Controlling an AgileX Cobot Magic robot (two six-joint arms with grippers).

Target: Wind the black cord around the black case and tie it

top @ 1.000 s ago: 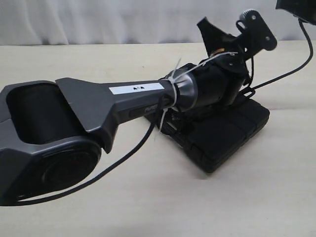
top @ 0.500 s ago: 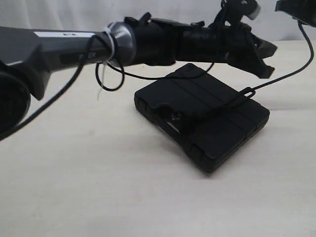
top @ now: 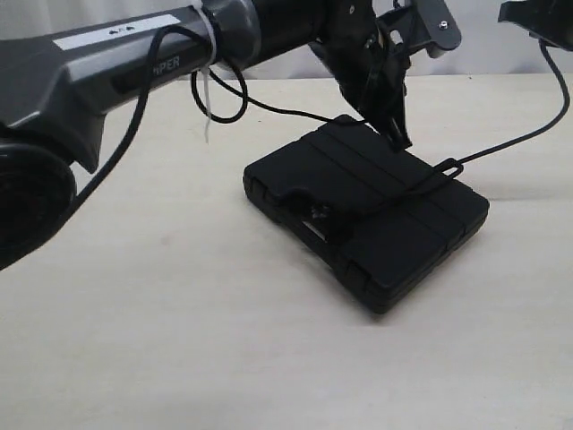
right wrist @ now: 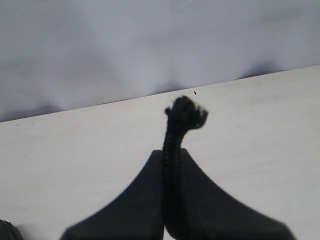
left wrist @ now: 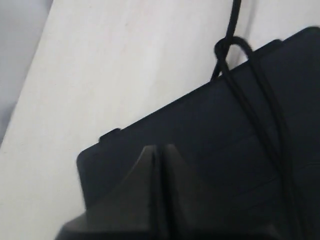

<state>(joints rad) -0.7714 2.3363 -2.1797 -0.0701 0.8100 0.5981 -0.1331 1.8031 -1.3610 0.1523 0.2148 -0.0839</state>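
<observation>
Two end effectors are in play, and we are finding both of them clenched. The left end effector [top: 399, 134] is pointing down at the far edge of the black case [top: 295, 184]. In the left wrist view its fingers are pressing flat against each other with nothing between them. Whether the tips are touching the case we cannot tell. The case is lying flat on the counter [top: 179, 340], a little right of the middle in the exterior view and turned at an angle to us. We are seeing two strands of the black cord [top: 501, 148] lying side by side across the ribbed top of the case. They are meeting in a small loop at its far right edge. From that loop a single strand is rising over the bare counter toward the upper right corner of the exterior view. There the right end effector [right wrist: 171, 159] is gripping the cord just short of its end, with the frayed tip sticking out past the fingers. The glossy robot cable [top: 134, 125] is hanging in a loop from the left arm, beside a white zip tie [top: 206, 103].
</observation>
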